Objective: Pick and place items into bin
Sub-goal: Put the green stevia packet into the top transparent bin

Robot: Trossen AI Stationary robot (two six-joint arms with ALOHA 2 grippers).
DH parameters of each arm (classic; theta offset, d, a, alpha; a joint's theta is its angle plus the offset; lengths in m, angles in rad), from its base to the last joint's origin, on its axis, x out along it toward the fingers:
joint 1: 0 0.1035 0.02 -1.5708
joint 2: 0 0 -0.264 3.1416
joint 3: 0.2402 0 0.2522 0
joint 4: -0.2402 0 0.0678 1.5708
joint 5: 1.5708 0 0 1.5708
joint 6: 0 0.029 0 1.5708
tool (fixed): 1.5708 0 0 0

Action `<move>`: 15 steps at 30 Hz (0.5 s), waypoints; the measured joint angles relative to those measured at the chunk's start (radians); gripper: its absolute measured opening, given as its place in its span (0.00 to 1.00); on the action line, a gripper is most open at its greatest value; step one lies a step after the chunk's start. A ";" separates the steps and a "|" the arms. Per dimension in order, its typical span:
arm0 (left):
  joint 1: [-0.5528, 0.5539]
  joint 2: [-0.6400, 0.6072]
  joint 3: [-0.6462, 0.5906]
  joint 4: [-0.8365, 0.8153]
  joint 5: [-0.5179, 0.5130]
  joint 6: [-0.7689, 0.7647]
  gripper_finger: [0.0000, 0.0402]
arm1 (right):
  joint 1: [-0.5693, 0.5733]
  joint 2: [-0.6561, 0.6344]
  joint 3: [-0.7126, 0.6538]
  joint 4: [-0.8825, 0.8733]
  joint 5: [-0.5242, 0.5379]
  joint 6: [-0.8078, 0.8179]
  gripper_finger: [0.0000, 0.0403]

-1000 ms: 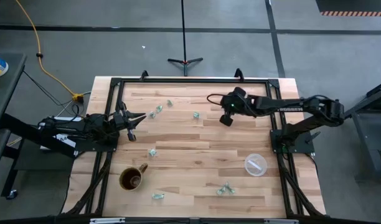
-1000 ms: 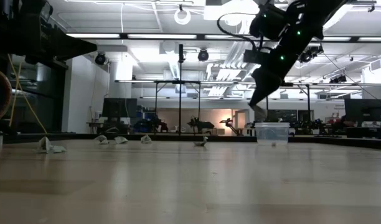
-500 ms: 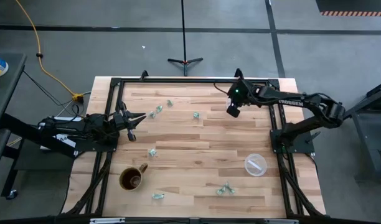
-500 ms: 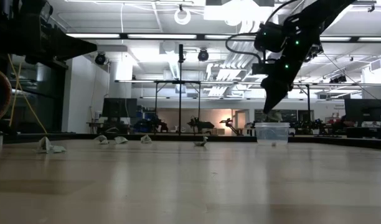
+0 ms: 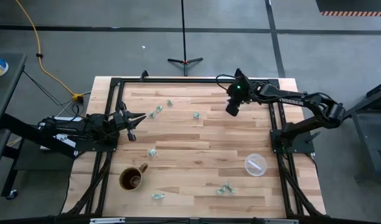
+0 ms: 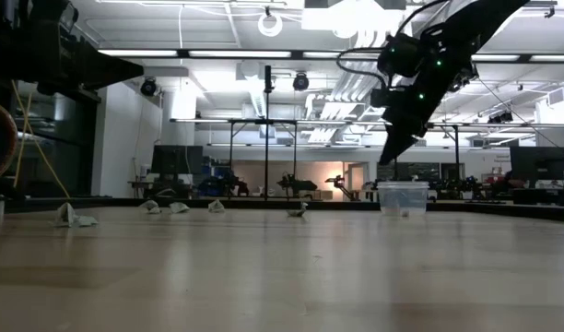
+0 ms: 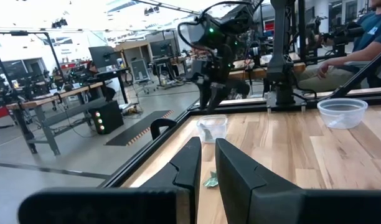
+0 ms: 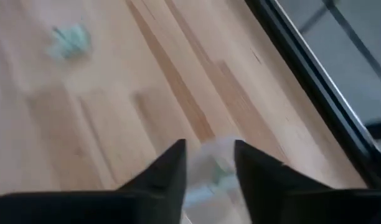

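Seven items: lay scattered on the table (image 5: 197,134), one (image 5: 195,115) near the right gripper (image 5: 231,111).
Right gripper: was opening, empty.
Left gripper (image 5: 137,117): waited, nearly closed, empty.

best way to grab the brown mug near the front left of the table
The brown mug stands upright, mouth open to the camera above, its handle pointing toward the table's middle. Probably easiest from straight above: one finger inside the rim, one outside, on the side away from the handle. The left gripper is the nearer one.
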 joint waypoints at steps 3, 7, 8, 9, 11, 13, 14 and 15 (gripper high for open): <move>0.000 0.000 0.000 0.000 0.002 0.000 0.21 | 0.012 0.012 0.000 0.150 -0.162 0.081 0.45; 0.000 0.000 0.000 0.000 0.002 0.000 0.21 | 0.107 0.086 0.000 0.364 -0.287 0.058 0.57; 0.000 0.000 0.000 0.000 0.002 0.000 0.21 | 0.138 0.115 0.000 0.406 -0.273 0.025 0.60; 0.000 0.000 0.000 0.000 0.002 0.000 0.21 | 0.166 0.145 0.000 0.443 -0.247 -0.008 0.62; 0.000 0.000 0.000 0.000 0.002 0.000 0.21 | 0.209 0.204 0.000 0.506 -0.185 -0.061 0.65; 0.000 0.000 0.000 0.000 0.001 0.000 0.21 | 0.238 0.260 0.011 0.543 -0.130 -0.085 0.67; 0.000 0.000 0.000 0.000 0.001 0.000 0.21 | 0.247 0.286 0.020 0.559 -0.113 -0.091 0.68; 0.000 0.000 0.000 0.000 0.001 0.000 0.21 | 0.254 0.312 0.030 0.564 -0.103 -0.092 0.68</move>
